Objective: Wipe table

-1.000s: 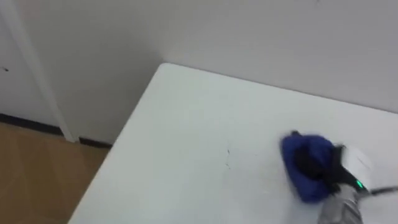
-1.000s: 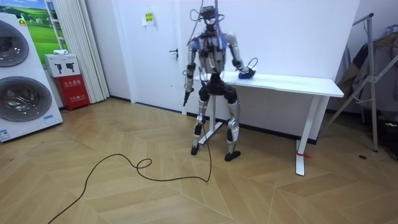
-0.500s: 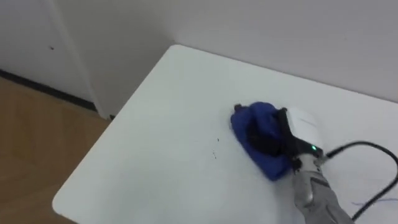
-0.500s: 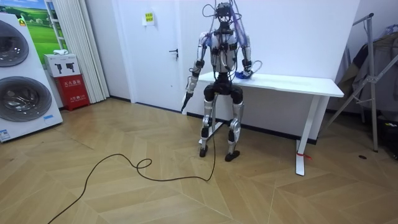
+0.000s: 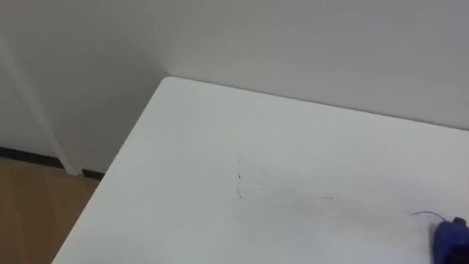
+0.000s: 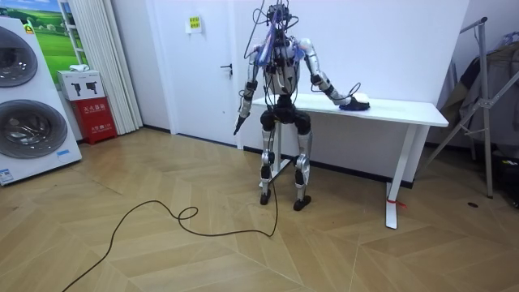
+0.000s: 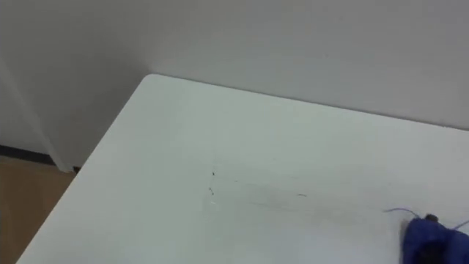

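A white table (image 5: 220,139) fills the eye views, with its left corner against the wall. A blue cloth (image 5: 448,238) peeks in at the lower right edge, also visible as the blue cloth (image 7: 432,238). Small dark marks (image 5: 238,176) dot the tabletop's middle. In the room view I stand at the table's (image 6: 405,109) end on the room view's left, facing the wall. My right arm stretches out over the top and my right hand (image 6: 347,100) rests on the cloth (image 6: 357,105). My left hand (image 6: 240,122) hangs idle at my side, fingers angled down.
A white wall runs behind the table; wood floor (image 5: 29,213) lies past its left edge. In the room view, washing machines (image 6: 28,105) and a red box (image 6: 96,118) stand at the left, a door (image 6: 203,65) behind me, and a metal rack (image 6: 486,97) at the right.
My right arm has swept the blue cloth along the table to my right, from near my body to arm's length. The head camera has shifted too.
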Controlling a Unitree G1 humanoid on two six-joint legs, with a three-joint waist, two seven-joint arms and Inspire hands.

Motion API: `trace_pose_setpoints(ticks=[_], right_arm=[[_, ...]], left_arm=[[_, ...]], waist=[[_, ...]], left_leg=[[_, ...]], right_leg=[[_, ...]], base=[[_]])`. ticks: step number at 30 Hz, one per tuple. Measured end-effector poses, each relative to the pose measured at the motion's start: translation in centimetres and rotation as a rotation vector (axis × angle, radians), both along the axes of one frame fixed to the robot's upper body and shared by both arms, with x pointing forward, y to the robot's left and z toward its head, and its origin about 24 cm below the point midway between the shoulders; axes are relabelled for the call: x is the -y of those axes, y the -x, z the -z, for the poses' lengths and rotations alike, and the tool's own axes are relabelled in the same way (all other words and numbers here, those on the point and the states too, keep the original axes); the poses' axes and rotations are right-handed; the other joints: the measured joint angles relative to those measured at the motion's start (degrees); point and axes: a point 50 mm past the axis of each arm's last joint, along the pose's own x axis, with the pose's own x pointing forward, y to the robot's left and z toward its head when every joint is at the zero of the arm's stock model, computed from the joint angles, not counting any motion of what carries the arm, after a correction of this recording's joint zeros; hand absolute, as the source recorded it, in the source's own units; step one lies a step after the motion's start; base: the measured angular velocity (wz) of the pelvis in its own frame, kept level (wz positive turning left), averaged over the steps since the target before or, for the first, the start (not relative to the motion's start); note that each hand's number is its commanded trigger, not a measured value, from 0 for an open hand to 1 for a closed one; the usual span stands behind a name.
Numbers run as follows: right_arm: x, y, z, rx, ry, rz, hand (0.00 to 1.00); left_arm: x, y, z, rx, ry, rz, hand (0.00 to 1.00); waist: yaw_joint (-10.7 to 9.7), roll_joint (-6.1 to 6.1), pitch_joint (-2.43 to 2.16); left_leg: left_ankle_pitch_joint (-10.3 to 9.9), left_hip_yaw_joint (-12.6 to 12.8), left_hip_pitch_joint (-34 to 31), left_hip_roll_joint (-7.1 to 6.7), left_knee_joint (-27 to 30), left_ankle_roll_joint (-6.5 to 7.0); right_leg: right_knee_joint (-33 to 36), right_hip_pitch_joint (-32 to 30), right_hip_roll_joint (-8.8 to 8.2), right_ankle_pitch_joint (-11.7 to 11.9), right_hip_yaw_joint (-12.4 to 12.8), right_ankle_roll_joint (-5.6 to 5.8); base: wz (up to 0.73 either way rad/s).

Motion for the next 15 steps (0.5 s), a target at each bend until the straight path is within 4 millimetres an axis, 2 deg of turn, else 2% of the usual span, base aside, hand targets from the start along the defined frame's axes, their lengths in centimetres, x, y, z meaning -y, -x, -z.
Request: trace_pose_setpoints(ticks=[1,2,3,4,5,6,7,8,9,11,12,13,14,15], right_arm=[[-1.0,-2.2,-0.4,0.012,-0.004,-0.052,1.0],[-1.9,-3.8,-0.7,0.021,0.002,-0.11,1.0],[-4.6,-7.5,-1.5,0.046,0.011,-0.271,1.0],[-8.3,-11.3,-2.7,0.092,0.003,-0.453,1.0],[-10.4,-13.0,-3.5,0.122,0.007,-0.547,1.0],[-14.3,-16.3,-5.5,0.19,0.041,-0.733,1.0],[-17.5,-19.0,-7.5,0.249,0.075,-0.882,1.0],[-18.7,-19.9,-8.7,0.283,0.101,-0.937,1.0],[-20.4,-21.4,-10.7,0.34,0.153,-1.015,1.0],[-21.5,-22.5,-12.4,0.379,0.208,-1.074,1.0],[-21.4,-23.0,-13.1,0.391,0.236,-1.081,1.0],[-20.8,-23.2,-12.9,0.374,0.24,-1.063,1.0],[-20.2,-22.9,-12.2,0.348,0.231,-1.043,1.0],[-18.8,-21.8,-10.0,0.268,0.201,-0.996,1.0]], left_arm=[[0.6,-0.3,0.4,-0.011,0.023,0.009,0.0],[0.9,-0.4,0.6,-0.02,0.035,0.015,0.0],[1.6,-0.6,0.9,-0.035,0.055,0.03,0.0],[2.1,-0.9,1.1,-0.043,0.069,0.035,0.0],[2.3,-1.2,1.2,-0.044,0.075,0.041,0.0],[2.7,-2.1,1.4,-0.046,0.086,0.066,0.0],[3.1,-2.6,1.5,-0.047,0.094,0.081,0.0],[3.3,-2.8,1.5,-0.044,0.098,0.09,0.0],[3.3,-2.7,1.5,-0.047,0.099,0.096,0.0],[3.0,-1.7,1.5,-0.074,0.094,0.083,0.0],[3.3,-0.8,1.6,-0.1,0.103,0.068,0.0],[3.5,-0.1,1.7,-0.123,0.111,0.06,0.0],[3.5,0.4,1.8,-0.138,0.112,0.054,0.0],[3.3,1.1,1.7,-0.149,0.112,0.04,0.0]], waist=[[1.9,0.45,0.34],[2.5,0.68,0.51],[4.1,1.22,1.21],[5.4,1.44,1.52],[6.2,1.51,1.7],[7.8,1.64,2.16],[8.9,1.56,2.27],[9.9,1.6,2.23],[11.6,1.57,2.18],[12.8,1.39,2.06],[13.2,1.37,2.43],[13.1,1.24,3.22],[13.0,1.1,3.23],[12.8,0.91,3.09]], left_leg=[[0.0,1.4,0.1,0.4,-0.2,-0.07],[0.1,1.8,0.0,0.42,-0.3,-0.08],[0.1,1.7,-0.1,0.41,-0.4,-0.08],[0.2,0.8,-1.2,0.34,-0.4,-0.21],[0.3,0.4,-1.7,0.33,-0.4,-0.3],[0.4,-0.9,-2.4,0.33,-0.4,-0.45],[0.6,-2.3,-2.9,0.35,-0.4,-0.67],[0.7,-3.2,-3.4,0.35,-0.5,-0.79],[0.9,-4.4,-3.7,0.34,-0.9,-0.98],[1.3,-5.8,-3.5,0.28,-1.6,-0.78],[1.5,-6.3,-3.7,0.15,-1.8,-0.67],[1.7,-7.0,-4.0,-0.06,-1.7,-0.58],[1.8,-7.4,-4.1,-0.18,-1.7,-0.55],[1.8,-8.0,-3.5,-0.34,-1.7,-0.53]], right_leg=[[0.1,-0.6,0.48,0.5,1.4,-0.27],[0.1,-1.0,0.65,0.9,1.6,-0.48],[0.1,-1.8,0.88,1.5,1.8,-0.86],[0.2,-3.1,1.14,1.7,1.9,-1.11],[0.1,-3.6,1.35,1.9,1.8,-1.3],[0.0,-4.4,1.77,2.2,1.8,-1.67],[0.0,-4.7,2.21,2.0,1.7,-1.96],[0.0,-4.8,2.28,1.9,1.2,-2.08],[-0.1,-5.0,2.29,1.7,0.0,-2.53],[-0.4,-4.2,2.23,1.3,-1.6,-2.61],[-0.4,-3.9,2.12,1.2,-2.2,-2.59],[-0.3,-4.0,1.93,1.3,-2.7,-2.6],[-0.4,-3.8,1.81,1.3,-3.1,-2.6],[-0.5,-2.8,1.6,1.2,-3.7,-2.54]], base=[[-0.56],[-0.76],[-0.59],[-0.48],[-0.16],[0.12],[0.29],[0.49],[0.58],[0.48],[0.25],[0.21],[0.26],[0.34]])
